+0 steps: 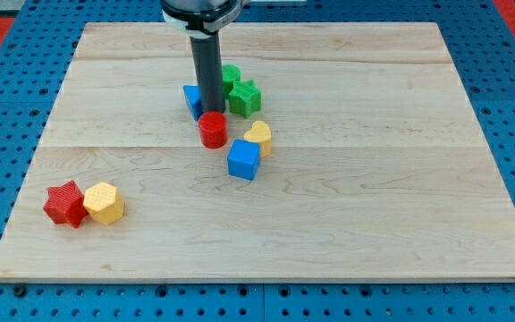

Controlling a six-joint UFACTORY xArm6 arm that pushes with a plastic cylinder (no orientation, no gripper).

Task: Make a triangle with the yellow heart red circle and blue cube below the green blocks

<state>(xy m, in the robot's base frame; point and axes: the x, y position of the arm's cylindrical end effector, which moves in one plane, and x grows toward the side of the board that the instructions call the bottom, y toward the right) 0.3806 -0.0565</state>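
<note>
The red circle (pixel 212 130) stands just left of the yellow heart (pixel 258 138). The blue cube (pixel 243 159) sits right below the heart, touching it. A green star (pixel 244 97) and another green block (pixel 231 77), partly hidden by the rod, lie above them. My tip (pixel 211 111) is at the red circle's top edge, between it and the green blocks. A second blue block (pixel 192 100) shows partly behind the rod on its left.
A red star (pixel 64 203) and a yellow hexagon (pixel 105 202) touch each other near the board's bottom-left corner. The wooden board (pixel 374 179) lies on a blue perforated table.
</note>
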